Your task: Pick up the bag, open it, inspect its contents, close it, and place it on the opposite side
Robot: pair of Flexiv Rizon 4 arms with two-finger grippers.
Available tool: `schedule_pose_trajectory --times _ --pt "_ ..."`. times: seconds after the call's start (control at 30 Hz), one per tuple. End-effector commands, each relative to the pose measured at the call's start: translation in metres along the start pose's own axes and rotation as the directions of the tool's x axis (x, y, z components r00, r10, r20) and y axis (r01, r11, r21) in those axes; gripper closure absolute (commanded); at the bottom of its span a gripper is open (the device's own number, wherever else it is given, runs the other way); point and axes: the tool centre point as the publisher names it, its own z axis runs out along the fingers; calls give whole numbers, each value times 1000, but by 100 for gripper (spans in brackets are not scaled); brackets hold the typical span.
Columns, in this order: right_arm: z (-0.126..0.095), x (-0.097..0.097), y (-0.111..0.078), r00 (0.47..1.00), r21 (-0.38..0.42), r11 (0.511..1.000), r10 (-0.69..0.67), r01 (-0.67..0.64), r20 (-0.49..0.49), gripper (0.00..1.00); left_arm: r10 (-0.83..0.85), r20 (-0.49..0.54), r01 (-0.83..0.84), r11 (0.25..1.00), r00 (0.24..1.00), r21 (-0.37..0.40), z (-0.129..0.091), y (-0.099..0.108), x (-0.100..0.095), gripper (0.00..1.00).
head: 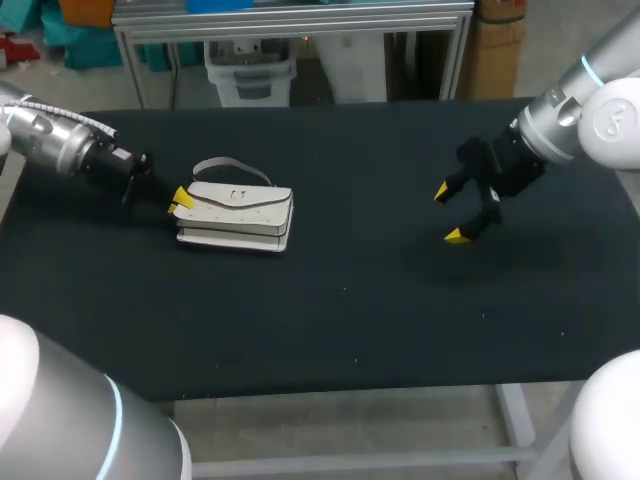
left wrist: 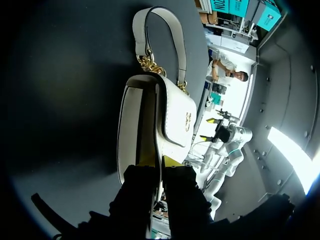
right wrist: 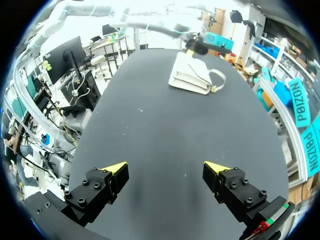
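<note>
Nearest your left wrist camera sat the left gripper, its two yellow-tipped fingers drawn narrow and pinching the end edge of the small white leather flap handbag, one tip on each side of the flap's seam. You had that handbag lying flat on the black cloth-covered table, towards its left half, with its short white strap arched on the far side and joined by gold chain links. Your left arm came in low from the left edge, stretched nearly level with the tabletop. Your right gripper hung above the right half, well apart from the handbag, jaws spread wide and holding nothing, the arm angling down from the right corner. Nothing stood between the two. You had one handbag, one strap and two grippers.
</note>
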Motion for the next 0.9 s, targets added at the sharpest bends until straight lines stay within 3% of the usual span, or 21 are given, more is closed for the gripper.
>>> schedule_pose_trajectory --times 0.03,0.2,0.3,0.9 --pt "0 0 0 1000 -1 1000 0 0 -2 0 0 23 -9 916 1000 402 33 14 8 100" --pt "0 0 0 1000 -1 1000 0 0 -2 0 -4 38 -13 896 999 444 51 24 14 100" --pt "0 0 0 1000 -1 1000 0 0 -2 0 -16 56 -15 850 998 527 57 29 17 100" --pt "0 0 0 1000 -1 1000 0 0 -2 0 -16 56 -15 850 998 527 57 29 17 100"
